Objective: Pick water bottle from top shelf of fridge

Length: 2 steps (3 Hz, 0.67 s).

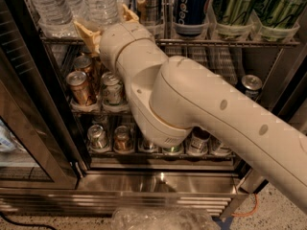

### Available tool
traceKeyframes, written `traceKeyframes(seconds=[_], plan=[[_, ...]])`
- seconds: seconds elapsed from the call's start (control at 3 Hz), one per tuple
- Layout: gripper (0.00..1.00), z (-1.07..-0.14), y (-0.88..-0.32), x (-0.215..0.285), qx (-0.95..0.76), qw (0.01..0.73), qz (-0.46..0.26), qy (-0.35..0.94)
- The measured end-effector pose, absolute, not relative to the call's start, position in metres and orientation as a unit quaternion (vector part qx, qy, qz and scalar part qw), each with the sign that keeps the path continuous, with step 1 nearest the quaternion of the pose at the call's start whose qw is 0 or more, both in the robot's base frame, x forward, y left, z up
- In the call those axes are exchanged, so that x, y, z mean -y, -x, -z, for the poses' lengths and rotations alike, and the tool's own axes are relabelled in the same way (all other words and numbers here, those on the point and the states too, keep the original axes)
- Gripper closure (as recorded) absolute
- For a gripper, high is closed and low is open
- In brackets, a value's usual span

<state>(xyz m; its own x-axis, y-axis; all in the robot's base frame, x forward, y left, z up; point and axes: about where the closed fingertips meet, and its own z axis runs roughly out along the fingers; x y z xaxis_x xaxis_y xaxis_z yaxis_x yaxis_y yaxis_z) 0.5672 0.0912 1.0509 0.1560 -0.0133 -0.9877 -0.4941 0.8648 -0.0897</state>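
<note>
Clear ribbed water bottles stand at the left of the top shelf [230, 43], a silver wire rack with clear lane cups. One water bottle [100, 1] has a red-edged label band; its cap is out of view. My gripper [106, 24] is at this bottle's base, with one tan finger [86, 32] to its left and the other to its right. I cannot tell whether they touch it. Another water bottle [47, 4] stands further left. My thick cream arm [201, 104] crosses the fridge [158, 183] opening and hides much of the middle rack.
A blue Pepsi can [192, 6] and green cans [235, 6] stand right of the bottles. Soda cans [79, 86] line the middle and lower racks [97, 137]. The glass door [29, 128] stands open at left. Crumpled clear plastic [163, 219] lies on the floor below.
</note>
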Motion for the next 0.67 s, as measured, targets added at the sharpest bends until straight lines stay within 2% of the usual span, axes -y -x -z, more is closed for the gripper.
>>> traceKeyframes(seconds=[0.67], plan=[[0.32,-1.0538,-0.568,-0.0881,-0.629,0.734,-0.164,0.196]])
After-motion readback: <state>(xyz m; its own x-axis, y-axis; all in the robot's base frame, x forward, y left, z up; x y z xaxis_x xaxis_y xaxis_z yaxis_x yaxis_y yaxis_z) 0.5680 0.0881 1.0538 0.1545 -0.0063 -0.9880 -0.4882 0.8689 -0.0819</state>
